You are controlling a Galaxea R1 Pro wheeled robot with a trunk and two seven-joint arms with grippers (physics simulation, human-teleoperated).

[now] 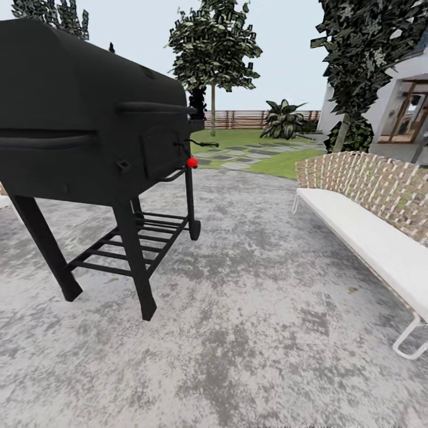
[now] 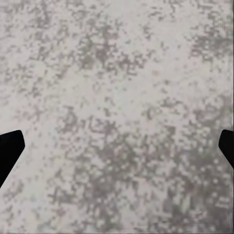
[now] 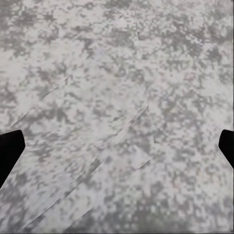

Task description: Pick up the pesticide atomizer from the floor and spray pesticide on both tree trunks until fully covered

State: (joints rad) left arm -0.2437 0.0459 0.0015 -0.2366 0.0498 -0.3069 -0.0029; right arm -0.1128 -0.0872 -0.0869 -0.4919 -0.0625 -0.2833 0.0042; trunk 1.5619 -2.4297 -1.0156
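Where you are: you stand on mottled grey paving [image 1: 249, 333], and your head camera looks across it toward the garden.
Grill: a big black barbecue grill [image 1: 89, 119] stands close at your left, with its lid closed; what is inside it you cannot see. It has a small red knob [image 1: 192, 162] on its end and a bare slatted shelf [image 1: 134, 241] between the legs.
Bench: a white-cushioned bench [image 1: 368, 238] with a woven back runs along your right.
Garden: beyond the paving you see the green lawn [image 1: 279, 163] with grey stepping stones [image 1: 238, 156], closed at the far side by a brown slat fence [image 1: 249, 119].
Trees: one tree [image 1: 213, 47] rises far ahead near the fence, with a thin-looking trunk at this distance; a second tree [image 1: 356, 53] stands at the right by the house [image 1: 410, 101], its pale trunk [image 1: 341, 140] leaning a little.
Other plants: a broad-leafed plant [image 1: 284, 120] sits between the two trees, near the fence.
Left gripper [image 2: 117, 151]: its two dark fingertips show at opposite edges of the wrist view, wide apart, with nothing between them, only paving below.
Right gripper [image 3: 117, 151]: the same, fingers spread apart and holding nothing, over the paving.
Atomizer: you cannot make it out anywhere in these views.
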